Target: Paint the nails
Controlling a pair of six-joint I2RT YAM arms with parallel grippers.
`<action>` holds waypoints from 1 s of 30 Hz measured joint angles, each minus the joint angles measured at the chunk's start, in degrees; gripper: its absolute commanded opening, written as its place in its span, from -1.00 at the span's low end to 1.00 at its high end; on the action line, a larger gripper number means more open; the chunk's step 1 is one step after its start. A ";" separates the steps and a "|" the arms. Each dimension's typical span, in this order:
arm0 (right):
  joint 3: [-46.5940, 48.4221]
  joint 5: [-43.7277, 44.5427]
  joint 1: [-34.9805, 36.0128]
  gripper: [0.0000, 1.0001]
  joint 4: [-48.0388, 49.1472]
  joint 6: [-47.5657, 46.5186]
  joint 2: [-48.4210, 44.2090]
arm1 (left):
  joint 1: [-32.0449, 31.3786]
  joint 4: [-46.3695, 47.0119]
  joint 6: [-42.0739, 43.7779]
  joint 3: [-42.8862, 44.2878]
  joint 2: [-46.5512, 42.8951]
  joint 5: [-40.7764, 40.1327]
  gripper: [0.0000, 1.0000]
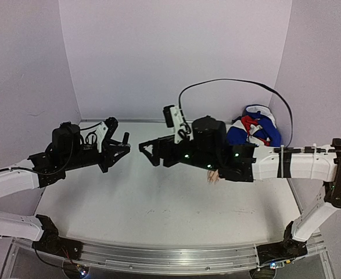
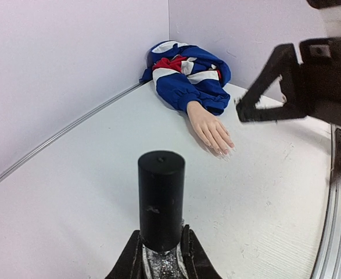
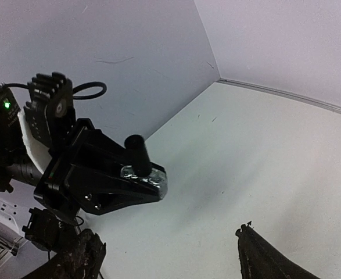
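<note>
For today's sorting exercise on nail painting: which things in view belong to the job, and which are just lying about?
Belong to the job: nails on the mannequin hand; black-capped polish bottle, gripped by the left end effector; the open right end effector.
Just lying about: blue, white and red sleeve; black cable; metal rail.

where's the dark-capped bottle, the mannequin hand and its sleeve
bottle [image 2: 161, 200], left wrist view, on the side of its dark cap
mannequin hand [image 2: 212, 130], left wrist view, on the back of the hand
sleeve [image 2: 183, 90], left wrist view, on the blue fabric above the wrist
</note>
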 measured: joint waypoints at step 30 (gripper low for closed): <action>-3.56 -50.58 -11.74 -0.31 23.32 3.80 3.87 | -0.37 0.85 -5.92 6.80 11.93 45.27 -1.00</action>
